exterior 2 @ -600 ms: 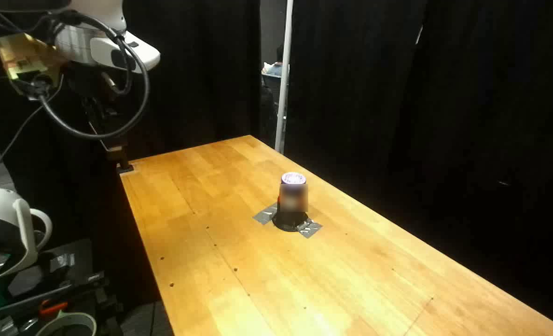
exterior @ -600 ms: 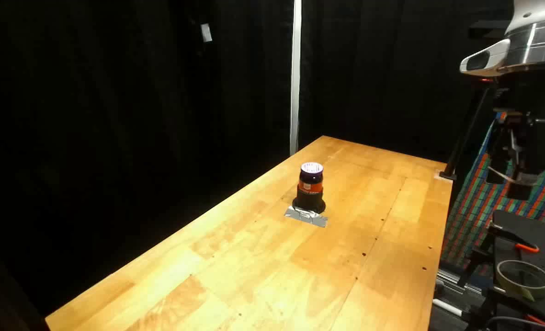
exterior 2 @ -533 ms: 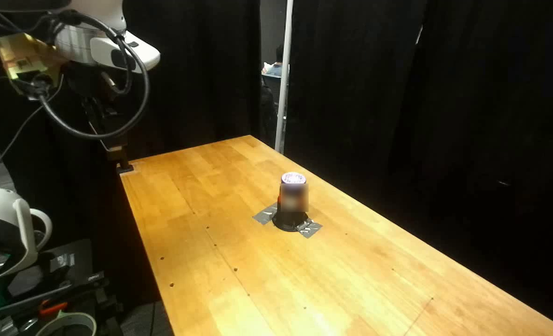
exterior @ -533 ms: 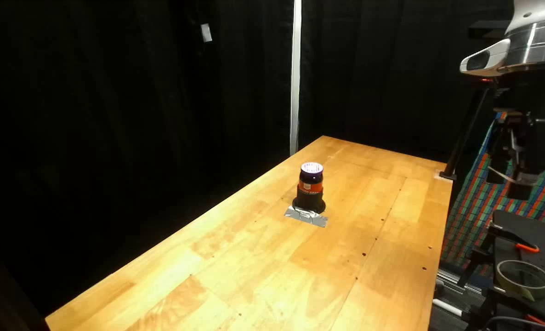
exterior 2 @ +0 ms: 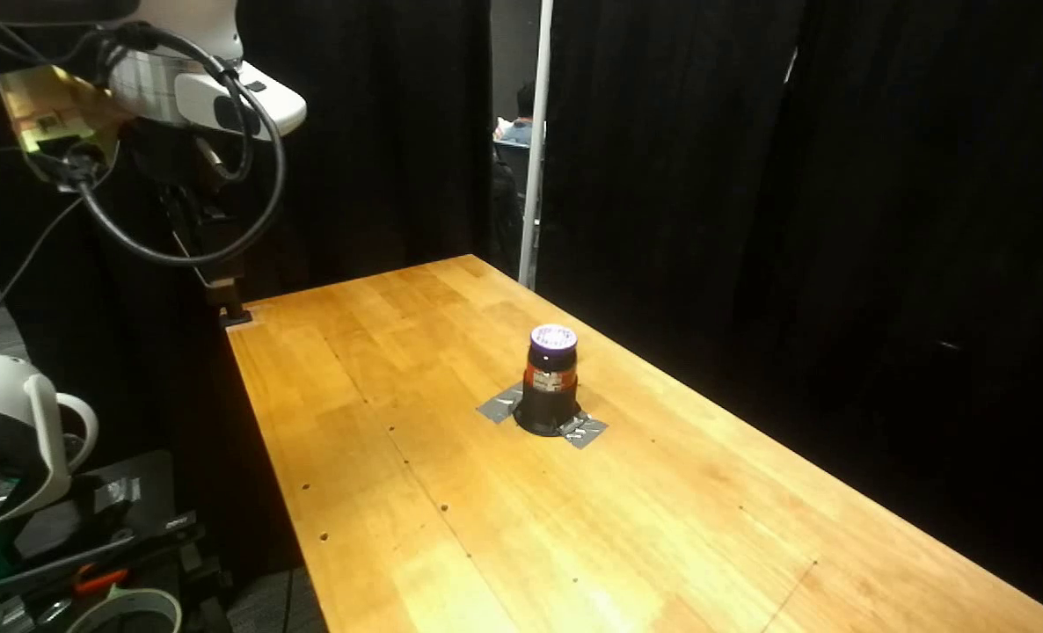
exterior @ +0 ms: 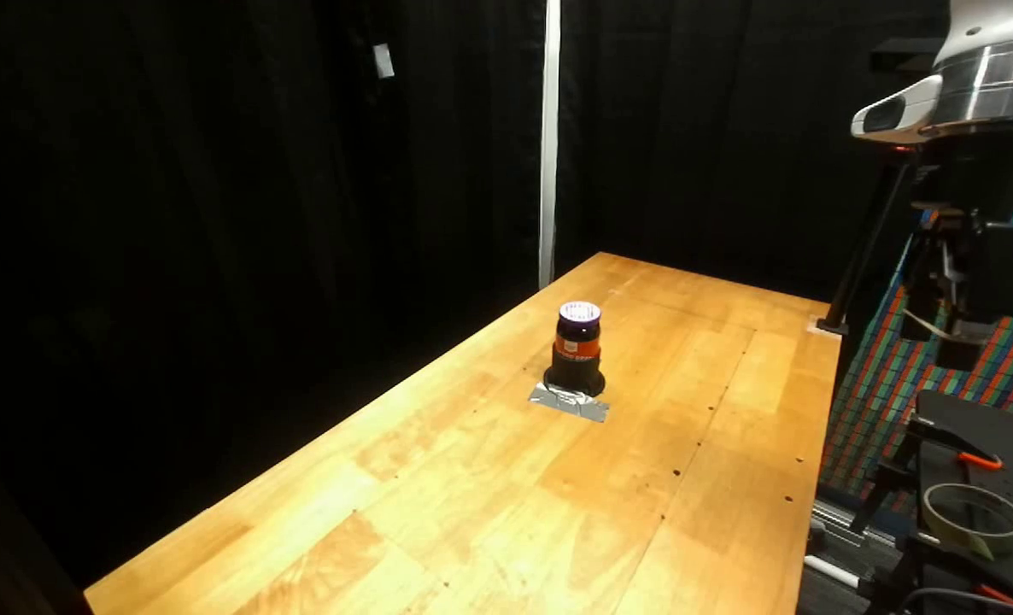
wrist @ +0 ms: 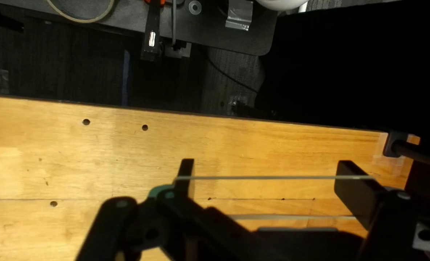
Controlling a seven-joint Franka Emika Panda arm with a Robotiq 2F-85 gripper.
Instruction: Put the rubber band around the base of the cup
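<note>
Step, judged: rubber band (wrist: 269, 177) loaded, placement pending | your end effector (wrist: 272, 186): spread wide inside band; well apart from cup (exterior: 576, 348) | cup: upright on table (exterior: 626, 444) | next: you should centre band over cup; lower it, stretched, round base

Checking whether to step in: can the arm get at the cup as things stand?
Probably yes. The gripper, rubber band stretched over its spread fingers, hangs apart from the upright cup, and nothing visible stands between them. The silver tape by the base lies low, unlikely to block it.
</note>
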